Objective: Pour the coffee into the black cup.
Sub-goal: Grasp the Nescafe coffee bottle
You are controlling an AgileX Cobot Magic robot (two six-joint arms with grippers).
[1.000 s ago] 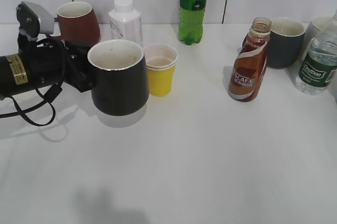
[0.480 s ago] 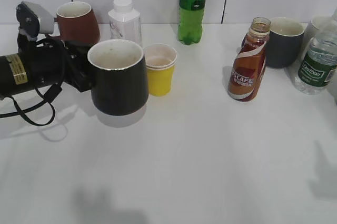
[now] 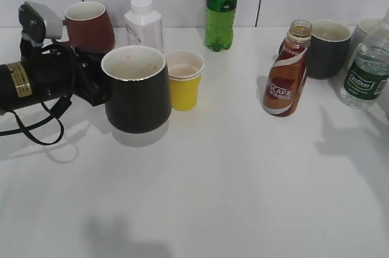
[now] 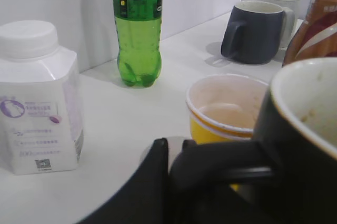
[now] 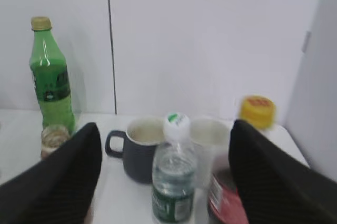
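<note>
The black cup [image 3: 137, 97] is glossy with a speckled white inside and is held up above the left of the table. My left gripper [image 3: 97, 85] is shut on its handle, which also shows in the left wrist view [image 4: 176, 150] beside the cup [image 4: 310, 145]. The coffee bottle [image 3: 285, 76], brown, uncapped, with a Nescafe label, stands upright at the right. Its neck shows in the right wrist view [image 5: 54, 138]. My right gripper [image 5: 164, 129] is open and empty, above and in front of the right-hand bottles. It is out of the exterior view; only its shadow shows.
A yellow paper cup [image 3: 184, 82] stands behind the black cup, to its right. Behind stand a maroon mug [image 3: 90, 26], a white bottle [image 3: 144, 24] and a green soda bottle [image 3: 223, 6]. At the right are a dark grey mug [image 3: 328, 48], a water bottle [image 3: 366, 67] and a white mug [image 3: 368, 30].
A shadow of the right arm has appeared and spread over the table's right side. The left arm, the cup and the coffee bottle have not moved.
</note>
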